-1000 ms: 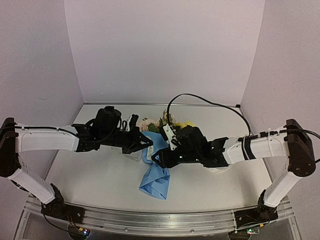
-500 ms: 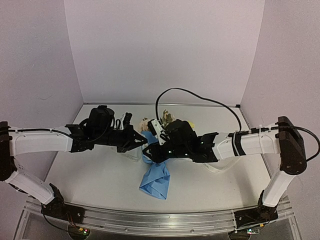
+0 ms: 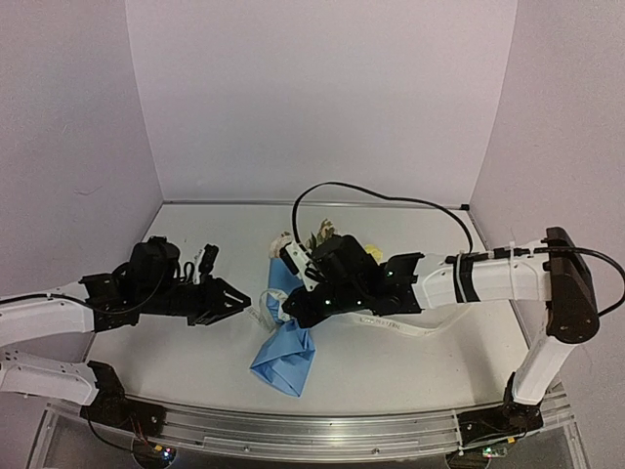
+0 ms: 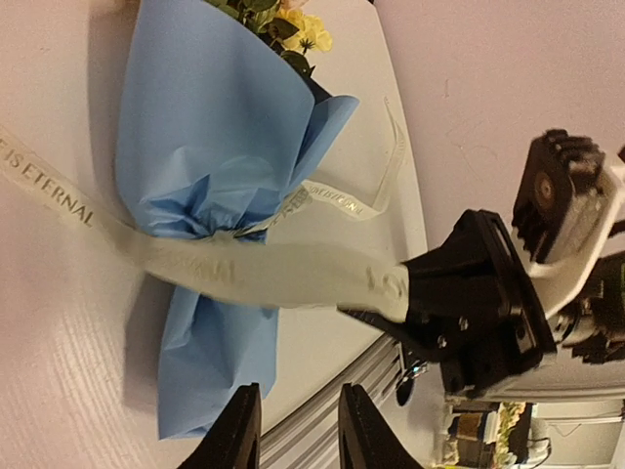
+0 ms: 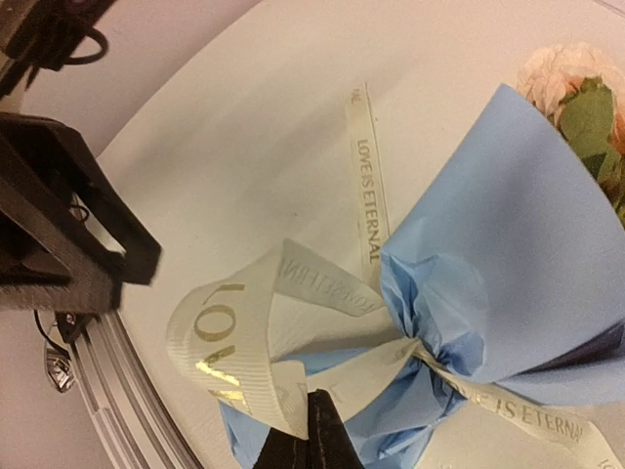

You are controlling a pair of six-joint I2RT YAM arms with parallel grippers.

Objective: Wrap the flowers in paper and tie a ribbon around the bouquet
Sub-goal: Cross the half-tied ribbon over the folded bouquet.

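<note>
Top view: the bouquet (image 3: 283, 337) lies near the middle of the bench (image 3: 410, 376). The narrow end of its blue paper (image 3: 276, 366) points to 6 o'clock, and the flowers (image 3: 293, 244) sit at 12, half hidden by the right arm. The right end effector (image 3: 290, 309) is over the cone's waist; the left end effector (image 3: 227, 296) stands clear at 9 o'clock. A ribbon (image 3: 415, 327) tail trails off toward 3 o'clock. Left wrist view: its own fingers (image 4: 241, 435) are parted with nothing between them, only bench showing in the gap. The ribbon cinches the paper at its pinched waist. One strand runs toward 4 o'clock into the right end effector (image 4: 402, 293), which is clamped on it, probably to hold tension so the wrap does not spring loose. Right wrist view: the fingertips (image 5: 317, 435) are closed on a curled ribbon loop at 6 o'clock, with lettered tails lying toward 12 and 5. The knot looks started, not finished.
</note>
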